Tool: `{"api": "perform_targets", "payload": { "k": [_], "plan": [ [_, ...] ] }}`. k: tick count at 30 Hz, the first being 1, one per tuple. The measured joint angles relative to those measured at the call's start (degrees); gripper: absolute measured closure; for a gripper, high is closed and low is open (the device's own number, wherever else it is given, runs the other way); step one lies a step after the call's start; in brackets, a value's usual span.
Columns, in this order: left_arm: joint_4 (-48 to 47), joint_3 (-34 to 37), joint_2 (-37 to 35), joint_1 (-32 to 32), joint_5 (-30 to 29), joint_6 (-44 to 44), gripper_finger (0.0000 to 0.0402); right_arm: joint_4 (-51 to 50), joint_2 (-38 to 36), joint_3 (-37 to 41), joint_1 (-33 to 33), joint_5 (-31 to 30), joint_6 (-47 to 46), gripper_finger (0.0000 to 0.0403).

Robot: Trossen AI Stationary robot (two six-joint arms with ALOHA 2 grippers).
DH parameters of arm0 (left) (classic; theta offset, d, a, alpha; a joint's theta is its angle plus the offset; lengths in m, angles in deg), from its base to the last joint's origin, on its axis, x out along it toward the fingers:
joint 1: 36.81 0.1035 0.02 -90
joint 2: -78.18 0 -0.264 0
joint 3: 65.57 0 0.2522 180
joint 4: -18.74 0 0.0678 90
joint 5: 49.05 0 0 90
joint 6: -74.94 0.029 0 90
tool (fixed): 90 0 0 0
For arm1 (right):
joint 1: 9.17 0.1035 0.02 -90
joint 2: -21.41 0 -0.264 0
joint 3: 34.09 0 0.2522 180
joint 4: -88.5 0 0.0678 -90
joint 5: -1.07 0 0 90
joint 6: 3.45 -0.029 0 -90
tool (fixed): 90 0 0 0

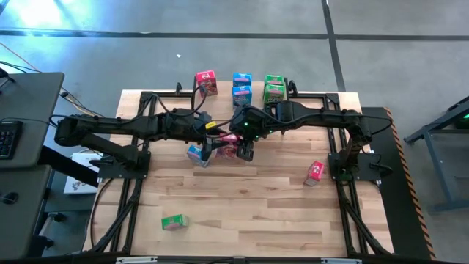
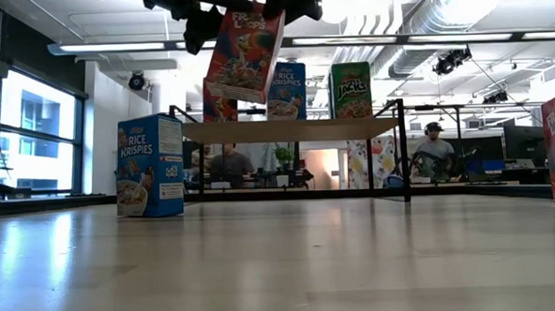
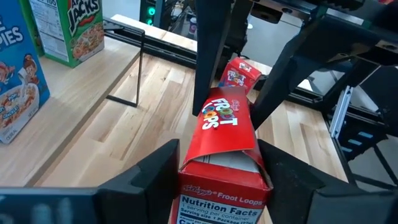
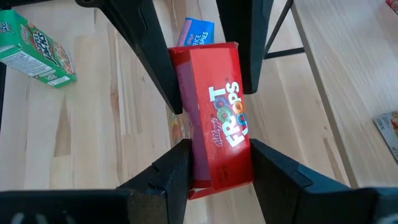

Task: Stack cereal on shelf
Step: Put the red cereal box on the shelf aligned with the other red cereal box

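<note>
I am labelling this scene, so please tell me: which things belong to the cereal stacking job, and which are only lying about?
Job: red Froot Loops box held by left end effector and right end effector; shelf; blue Rice Krispies box; green box and second red box on the table.
Lying about: keyboard; people behind.

Overhead, table-level and two close wrist cameras.

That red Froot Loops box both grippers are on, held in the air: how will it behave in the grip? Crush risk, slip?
The Froot Loops box is thin cardboard, so it probably dents under a hard squeeze; its end flap already looks bent. Glossy faces may slip. It hangs tilted in the low view between the left gripper and right gripper, so it could twist.
</note>
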Motion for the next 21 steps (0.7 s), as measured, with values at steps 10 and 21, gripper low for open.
{"api": "perform_targets", "payload": {
  "k": [10, 21],
  "plan": [
    [0.1, 0.0, 0.0, -1.1, -0.4, 2.5, 0.0233, -0.1, 0.0, 0.0, 0.0, 0.4, 0.1, 0.0256],
    [0.3, 0.0, 0.0, -1.4, -0.3, 2.5, 0.0239, -0.1, 0.0, 0.0, 0.0, 0.6, -0.2, 0.0211]
  ]
}}
